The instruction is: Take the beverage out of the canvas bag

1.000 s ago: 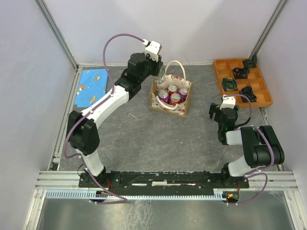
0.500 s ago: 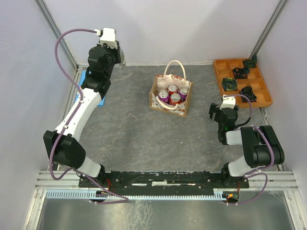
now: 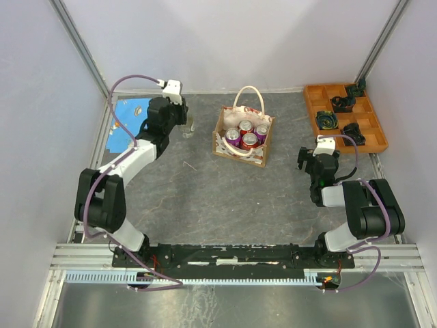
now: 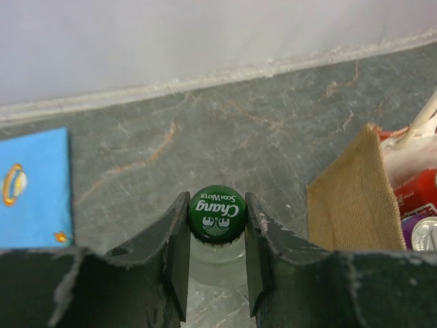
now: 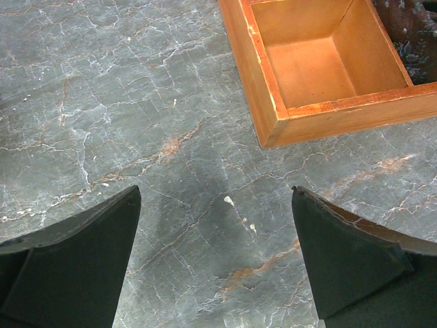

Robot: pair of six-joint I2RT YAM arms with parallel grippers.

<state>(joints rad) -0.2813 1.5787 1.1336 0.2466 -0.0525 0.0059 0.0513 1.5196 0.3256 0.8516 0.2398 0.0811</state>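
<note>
Grey table (image 3: 205,198); left claw (image 4: 216,205) clamps bottle (image 4: 216,217) near bag (image 4: 351,205).

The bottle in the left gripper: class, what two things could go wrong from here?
1. The left gripper pinches the bottle only at its green cap, so the smooth glass might slip or swing.
2. Whether it stands on the table is unclear; released early, it could topple toward the canvas bag close by on its right.
</note>
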